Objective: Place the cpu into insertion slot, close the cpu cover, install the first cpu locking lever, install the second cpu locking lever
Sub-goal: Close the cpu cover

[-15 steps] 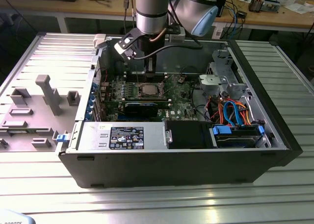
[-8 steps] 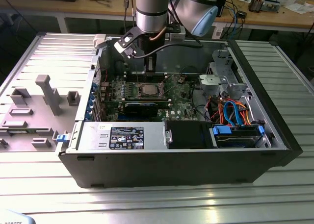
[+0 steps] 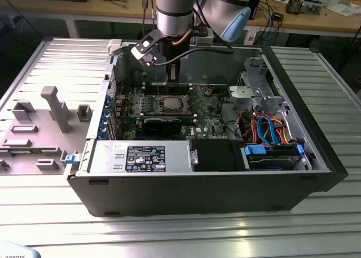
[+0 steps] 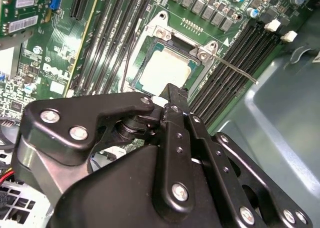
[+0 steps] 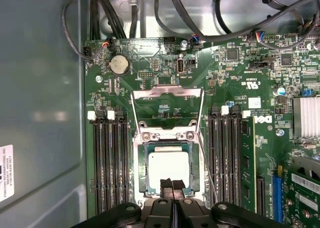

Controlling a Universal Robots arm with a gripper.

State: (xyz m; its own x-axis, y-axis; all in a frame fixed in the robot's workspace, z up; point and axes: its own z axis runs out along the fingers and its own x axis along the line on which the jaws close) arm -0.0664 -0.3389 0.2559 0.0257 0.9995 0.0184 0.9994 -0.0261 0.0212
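The end effector [image 3: 172, 77] hangs inside the open computer case [image 3: 197, 193], which stands on the ribbed metal tabletop [image 3: 186, 232]. In the exterior view it is at 12 o'clock of the cpu [image 3: 171, 104], close above the board, with a black graphics card [image 3: 162, 124] at 6 o'clock of the chip. In the first wrist view the fingers [image 5: 166, 184] are pressed together, their tips over one edge of the chip. The cpu lies flat in the insertion slot [image 5: 144, 170], silver top up, between banks of memory slots [image 5: 112, 158]. The cpu cover [image 5: 167, 91] is swung open, clear of the chip. In the second wrist view a thin wire locking lever [image 4: 235, 68] angles away from the socket's corner.
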